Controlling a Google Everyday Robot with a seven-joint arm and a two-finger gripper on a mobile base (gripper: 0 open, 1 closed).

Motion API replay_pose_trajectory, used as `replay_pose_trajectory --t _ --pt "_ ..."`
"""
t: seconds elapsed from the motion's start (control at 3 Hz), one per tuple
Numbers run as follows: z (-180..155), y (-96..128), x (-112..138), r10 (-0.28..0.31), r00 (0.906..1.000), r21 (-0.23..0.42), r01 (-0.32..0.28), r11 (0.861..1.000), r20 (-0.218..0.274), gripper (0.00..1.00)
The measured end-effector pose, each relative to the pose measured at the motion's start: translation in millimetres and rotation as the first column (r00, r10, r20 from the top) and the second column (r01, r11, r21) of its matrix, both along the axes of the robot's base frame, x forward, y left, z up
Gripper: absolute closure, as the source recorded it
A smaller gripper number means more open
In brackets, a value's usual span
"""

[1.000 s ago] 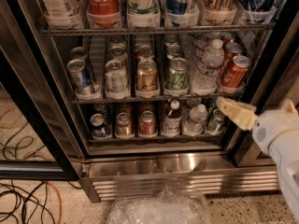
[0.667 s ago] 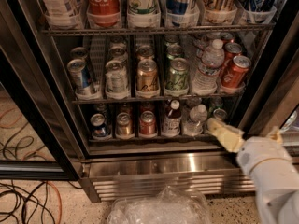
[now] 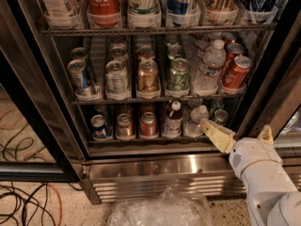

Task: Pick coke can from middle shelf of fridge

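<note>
So the coke can (image 3: pixel 236 72) sits at the front of the far-right lane on the middle shelf (image 3: pixel 141 100) of the fridge (image 3: pixel 155 167), right of centre in the frame, just beside a water bottle (image 3: pixel 209 67). It's thin aluminium, so I'd guess fairly light, stiff but dentable, and probably slick if it's cold. Best grabbed across the round body at mid-height, not by the lid. It leans, with its long axis running lower left to upper right and the silver lid pointing up and right. The end effector (image 3: pixel 237 133) is at lower right, below that shelf, fingers spread apart with nothing in them.
</note>
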State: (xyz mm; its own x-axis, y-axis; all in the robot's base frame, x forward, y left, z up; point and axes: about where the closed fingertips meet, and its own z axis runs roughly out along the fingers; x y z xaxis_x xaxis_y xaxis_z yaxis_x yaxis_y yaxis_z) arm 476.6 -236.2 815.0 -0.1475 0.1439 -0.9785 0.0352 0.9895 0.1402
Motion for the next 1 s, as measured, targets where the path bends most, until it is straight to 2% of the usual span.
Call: replay_pose_trajectory --t 0.33,1.0 --pt "0 5 0 -0.033 0.9993 -0.005 0.033 0.999 0.017 0.00" --pt "3 32 -1 -0.126 0.9896 -0.032 0.128 0.991 0.070 0.00"
